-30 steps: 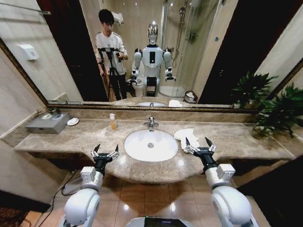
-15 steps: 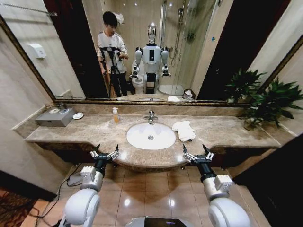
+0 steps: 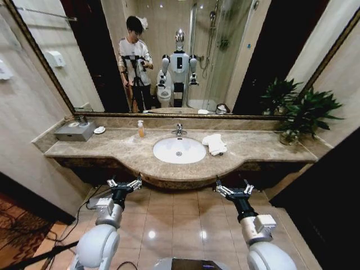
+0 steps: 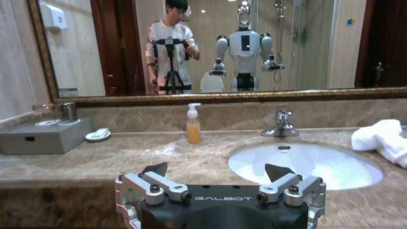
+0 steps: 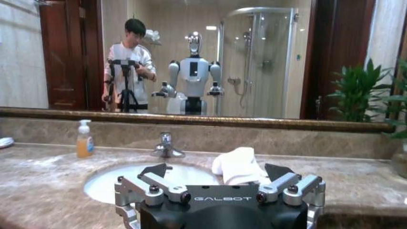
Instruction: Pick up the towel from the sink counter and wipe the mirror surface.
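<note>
The white towel (image 3: 214,144) lies crumpled on the sink counter (image 3: 112,151), just right of the oval basin (image 3: 179,150). The wide mirror surface (image 3: 84,62) rises behind the counter. Both arms are held out low in front of the counter's curved front edge, over the floor tiles. My left gripper (image 3: 124,184) is open and holds nothing; it faces the counter left of the basin (image 4: 305,164), with the towel (image 4: 381,140) far off to one side. My right gripper (image 3: 231,189) is also open and faces the towel (image 5: 239,167) from a distance, short of the counter.
A soap bottle (image 3: 140,129), a grey box (image 3: 75,130) and a small round dish (image 3: 99,130) stand on the counter's left part. The chrome tap (image 3: 179,130) is behind the basin. A potted plant (image 3: 298,112) fills the right end. A cable (image 3: 67,230) lies on the floor at left.
The whole view has pulled back from the counter, which now looks smaller and farther. Both grippers, earlier over its front edge, now hang short of it, still open.
</note>
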### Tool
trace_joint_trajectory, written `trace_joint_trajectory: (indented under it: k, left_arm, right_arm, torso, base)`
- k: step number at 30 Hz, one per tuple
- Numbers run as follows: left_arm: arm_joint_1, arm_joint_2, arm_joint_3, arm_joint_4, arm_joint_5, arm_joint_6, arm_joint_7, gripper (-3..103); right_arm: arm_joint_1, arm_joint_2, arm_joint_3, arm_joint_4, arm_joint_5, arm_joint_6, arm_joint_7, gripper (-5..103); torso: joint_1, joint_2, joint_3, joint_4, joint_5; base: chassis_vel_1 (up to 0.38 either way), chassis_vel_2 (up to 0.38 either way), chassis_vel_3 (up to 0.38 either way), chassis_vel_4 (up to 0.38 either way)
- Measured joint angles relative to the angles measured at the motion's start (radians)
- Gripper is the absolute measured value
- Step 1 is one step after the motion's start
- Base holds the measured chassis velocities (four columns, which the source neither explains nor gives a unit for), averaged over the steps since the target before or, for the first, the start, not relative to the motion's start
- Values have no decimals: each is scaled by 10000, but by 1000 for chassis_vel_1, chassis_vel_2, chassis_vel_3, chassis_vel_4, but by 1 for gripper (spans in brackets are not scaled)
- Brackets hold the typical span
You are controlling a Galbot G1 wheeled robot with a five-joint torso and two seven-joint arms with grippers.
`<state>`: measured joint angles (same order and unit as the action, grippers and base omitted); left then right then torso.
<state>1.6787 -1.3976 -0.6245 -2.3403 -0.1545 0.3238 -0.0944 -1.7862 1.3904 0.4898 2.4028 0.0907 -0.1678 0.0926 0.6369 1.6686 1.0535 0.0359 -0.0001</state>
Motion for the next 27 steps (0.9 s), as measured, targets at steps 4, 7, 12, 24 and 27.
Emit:
trace_joint_trajectory:
  k: [4,7,12,24,27]
  left_arm:
    - [1,0,0,0,0,-1,0,100]
    - [1,0,0,0,0,0,0,100]
    - [1,0,0,0,0,0,0,100]
    - [-3,0,0,0,0,-1,0,100]
    - [-2,0,0,0,0,0,0,100]
  right_arm:
    - [-78,82,-95,0,-104,81,19,100]
    - [-84,52,-294,-59,-171,132,157,100]
    - [96,-378,-731,-312,-237,602,720,100]
    - [1208,-710,-936,-454,181,139,1662,100]
    - [1445,-770,-450,-527,705,-90,1410,100]
  torso:
    - [2,0,1,0,-7]
    - [3,-1,1,1,-1]
    - [4,-1,2,-1,-1]
    - [13,-5,4,2,1]
    - [14,-5,5,1,0]
  base:
    - [216,-218,-208,236]
    - [198,-195,-193,190]
    - [171,-170,-184,182]
    - [31,-32,-42,35]
    - [-30,47,34,-18]
